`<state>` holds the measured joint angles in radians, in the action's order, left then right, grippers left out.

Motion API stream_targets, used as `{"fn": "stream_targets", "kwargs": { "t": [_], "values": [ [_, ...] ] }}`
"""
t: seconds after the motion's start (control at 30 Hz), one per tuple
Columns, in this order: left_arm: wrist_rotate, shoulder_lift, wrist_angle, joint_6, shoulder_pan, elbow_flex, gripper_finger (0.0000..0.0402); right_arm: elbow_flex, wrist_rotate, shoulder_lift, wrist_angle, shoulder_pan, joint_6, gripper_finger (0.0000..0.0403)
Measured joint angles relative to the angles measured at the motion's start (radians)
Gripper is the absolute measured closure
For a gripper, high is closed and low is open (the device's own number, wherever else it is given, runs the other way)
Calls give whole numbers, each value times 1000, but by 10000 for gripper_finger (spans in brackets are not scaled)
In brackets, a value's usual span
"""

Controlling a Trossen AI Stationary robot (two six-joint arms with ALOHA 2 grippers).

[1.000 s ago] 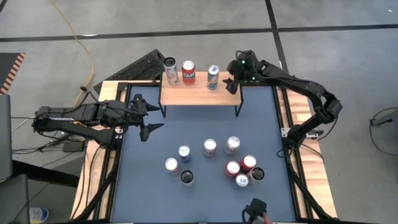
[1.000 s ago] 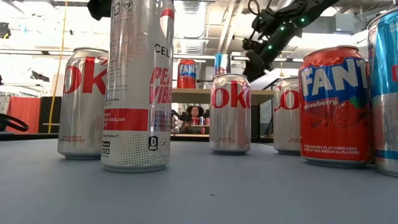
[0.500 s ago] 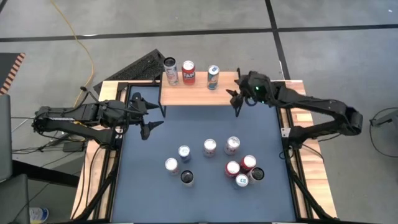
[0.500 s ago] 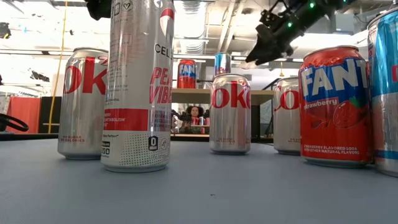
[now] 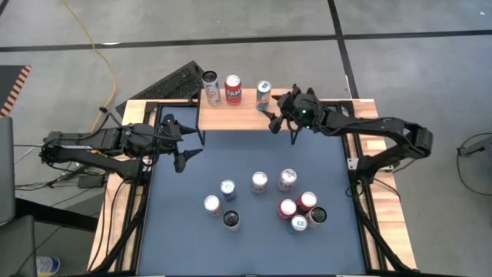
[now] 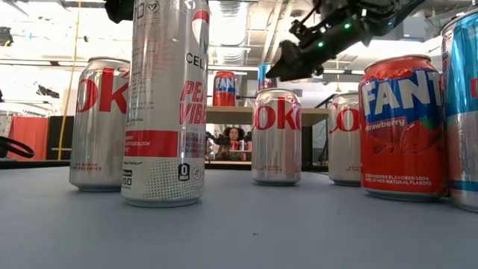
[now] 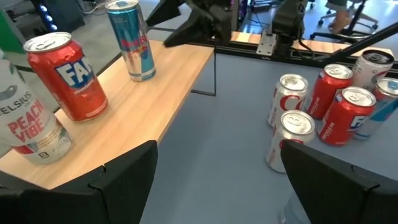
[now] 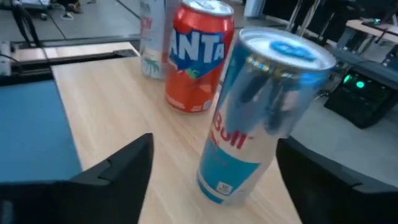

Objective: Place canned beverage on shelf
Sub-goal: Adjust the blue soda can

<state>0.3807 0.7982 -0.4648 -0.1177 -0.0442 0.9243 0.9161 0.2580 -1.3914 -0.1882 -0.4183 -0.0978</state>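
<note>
Right gripper point(image 5: 274, 119) fingers apart beside blue can point(image 5: 264, 92) standing on shelf point(image 5: 246, 114); approach step. Next: close in around blue can.

Table point(image 5: 184, 238): blue-grey mat surface inside a light-wood rim with black framing. Standing directly on it, at the far edge, a shelf point(image 5: 246, 118): light-wood rectangular top on thin black legs. On the shelf top, three cans upright in a row along its far edge: a white Celsius can point(image 5: 211, 86), a red Fanta can point(image 5: 233, 89) close beside it, and a blue-and-silver Red Bull can point(image 5: 264, 94) a little apart; the rest of the top bare. On the mat toward the near side, a loose group of upright cans point(image 5: 265, 201), silver and red, some touching, others spaced apart.
</note>
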Motion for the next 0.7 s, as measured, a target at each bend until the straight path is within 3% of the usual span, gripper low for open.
{"fn": "stream_targets", "kwargs": {
  "t": [0.2,0.5,0.7],
  "values": [
    [-9,0,0,-5,0,0,69,34,60,-53,-15,-2,12,7],
    [-9,0,1,-10,0,0,69,35,79,-55,-37,-49,11,18],
    [-9,0,3,-9,0,0,69,37,-30,-95,-85,-79,26,16]
  ]
}}
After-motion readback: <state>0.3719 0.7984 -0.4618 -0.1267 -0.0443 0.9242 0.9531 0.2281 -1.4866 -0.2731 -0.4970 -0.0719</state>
